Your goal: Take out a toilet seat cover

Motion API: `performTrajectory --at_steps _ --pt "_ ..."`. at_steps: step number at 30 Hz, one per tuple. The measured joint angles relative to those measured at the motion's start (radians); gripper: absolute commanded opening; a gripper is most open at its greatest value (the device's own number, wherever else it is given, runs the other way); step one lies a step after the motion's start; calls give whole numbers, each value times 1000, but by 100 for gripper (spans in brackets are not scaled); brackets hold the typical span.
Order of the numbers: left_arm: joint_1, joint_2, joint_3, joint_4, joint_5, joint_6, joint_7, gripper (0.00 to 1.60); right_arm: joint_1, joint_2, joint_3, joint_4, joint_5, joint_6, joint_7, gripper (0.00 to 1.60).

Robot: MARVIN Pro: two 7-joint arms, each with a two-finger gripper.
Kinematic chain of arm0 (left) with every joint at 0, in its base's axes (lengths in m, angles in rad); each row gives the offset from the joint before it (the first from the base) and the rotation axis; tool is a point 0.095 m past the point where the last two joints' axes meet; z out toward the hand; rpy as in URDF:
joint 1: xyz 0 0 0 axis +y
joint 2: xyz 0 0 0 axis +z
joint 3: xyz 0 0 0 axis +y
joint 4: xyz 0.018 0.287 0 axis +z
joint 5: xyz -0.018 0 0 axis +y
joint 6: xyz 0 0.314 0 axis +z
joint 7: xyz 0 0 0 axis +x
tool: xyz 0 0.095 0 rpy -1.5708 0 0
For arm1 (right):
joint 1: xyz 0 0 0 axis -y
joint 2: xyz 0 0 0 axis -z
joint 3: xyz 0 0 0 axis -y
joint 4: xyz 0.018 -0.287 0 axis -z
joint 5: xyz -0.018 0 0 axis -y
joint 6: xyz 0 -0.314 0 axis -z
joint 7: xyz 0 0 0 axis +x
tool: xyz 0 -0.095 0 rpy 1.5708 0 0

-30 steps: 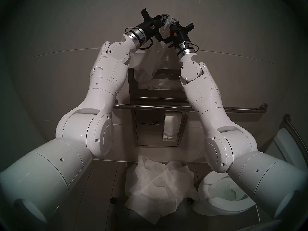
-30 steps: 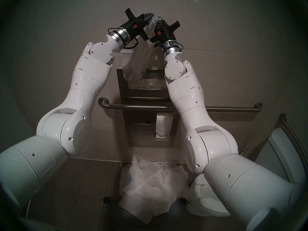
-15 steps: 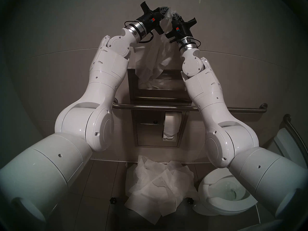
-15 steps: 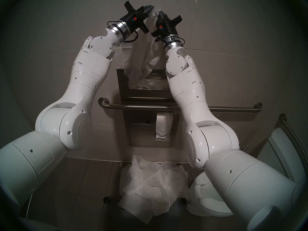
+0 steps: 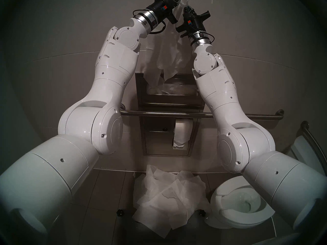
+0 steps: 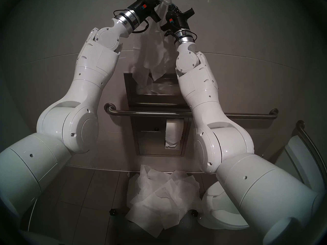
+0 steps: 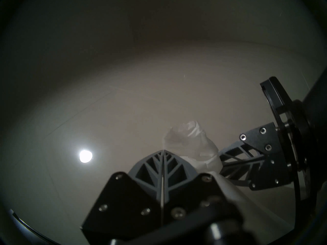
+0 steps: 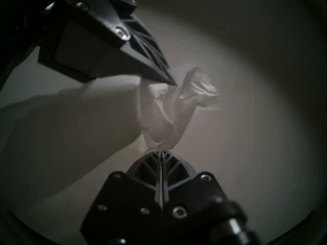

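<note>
We see a translucent white toilet seat cover [image 5: 169, 50], wrinkled, between white arms. Our left gripper [image 7: 163, 151] and right gripper [image 8: 160, 151] have grey lattice-patterned fingers on black mounts. The dispenser [image 5: 140, 90] is brushed steel; the far wall [image 5: 70, 27] plain beige-grey.

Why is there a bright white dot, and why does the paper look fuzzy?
Left wrist view: the dot is glare from a light on the wall. Right wrist view: the toilet seat cover is blurry, too near the lens. Head views: dark rims, bent lines.
</note>
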State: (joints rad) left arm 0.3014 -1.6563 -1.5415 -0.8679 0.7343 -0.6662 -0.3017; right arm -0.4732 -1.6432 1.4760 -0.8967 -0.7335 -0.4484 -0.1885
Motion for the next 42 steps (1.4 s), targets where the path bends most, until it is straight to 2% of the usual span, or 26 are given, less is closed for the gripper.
performTrajectory --at_steps 29,36,42 --pt "-87 -3 -18 73 -4 -46 25 0 47 -14 22 20 -33 -37 -34 0" --pt "-71 -5 -20 46 -31 -52 -46 0 16 -22 48 7 -4 -25 -30 0" --pt "0 -4 -36 -40 -82 -10 -177 0 -71 -26 77 -81 16 26 -24 0"
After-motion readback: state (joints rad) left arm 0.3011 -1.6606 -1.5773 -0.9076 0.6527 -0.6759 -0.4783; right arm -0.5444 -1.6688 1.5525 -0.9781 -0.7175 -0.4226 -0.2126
